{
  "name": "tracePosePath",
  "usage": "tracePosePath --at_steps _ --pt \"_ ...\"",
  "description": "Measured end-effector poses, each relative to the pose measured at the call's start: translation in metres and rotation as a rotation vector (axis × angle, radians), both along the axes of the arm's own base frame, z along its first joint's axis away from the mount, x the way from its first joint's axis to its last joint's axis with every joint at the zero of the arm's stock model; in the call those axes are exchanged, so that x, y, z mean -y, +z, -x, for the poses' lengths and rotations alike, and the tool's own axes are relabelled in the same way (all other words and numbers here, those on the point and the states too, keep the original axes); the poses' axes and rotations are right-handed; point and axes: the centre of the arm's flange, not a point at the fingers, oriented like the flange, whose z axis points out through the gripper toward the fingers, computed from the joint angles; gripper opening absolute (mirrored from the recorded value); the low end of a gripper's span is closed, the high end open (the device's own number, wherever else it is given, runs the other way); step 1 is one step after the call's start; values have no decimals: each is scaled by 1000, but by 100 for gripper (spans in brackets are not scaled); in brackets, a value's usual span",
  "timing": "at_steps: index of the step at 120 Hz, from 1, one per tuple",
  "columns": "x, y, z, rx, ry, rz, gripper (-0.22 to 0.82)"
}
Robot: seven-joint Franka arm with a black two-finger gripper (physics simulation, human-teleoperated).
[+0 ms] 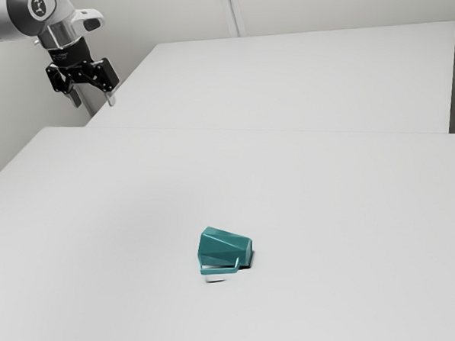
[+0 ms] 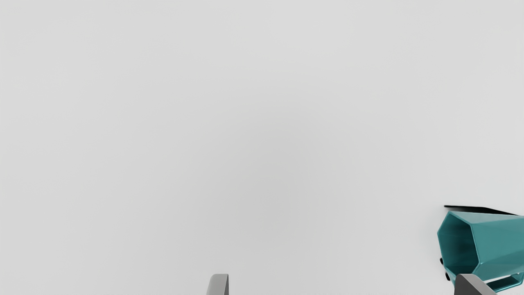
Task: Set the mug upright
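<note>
Claw (image 1: pixel 92 100), black, one: exterior view's upper left, fingers (image 2: pixel 219 284) parted, empty, presumably spread to admit a grasp. Mug (image 1: pixel 225 248), teal, one: below centre, lying sideways on table (image 1: pixel 356 286), its faceted shape likely checking any roll.

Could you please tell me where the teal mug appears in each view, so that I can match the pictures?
Exterior view: the mug lies on its side on the table, below the middle of the picture.
Wrist view: it is partly hidden behind one fingertip of the open tool and cut off by the picture's edge.
Shared landmark: the mug's handle.
</note>
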Motion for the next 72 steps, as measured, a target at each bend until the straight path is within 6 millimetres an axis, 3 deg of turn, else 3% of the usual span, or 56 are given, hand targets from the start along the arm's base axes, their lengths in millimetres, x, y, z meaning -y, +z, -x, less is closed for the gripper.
tracePosePath --at_steps 19,29,36,54,72 --pt "-3 -23 2 -41 7 28 60" --pt "-32 -70 8 -83 72 129 60" --pt "-40 -104 11 -87 95 218 60" --pt "-34 -199 32 -63 144 531 60" --pt "-20 -242 49 50 194 798 60"
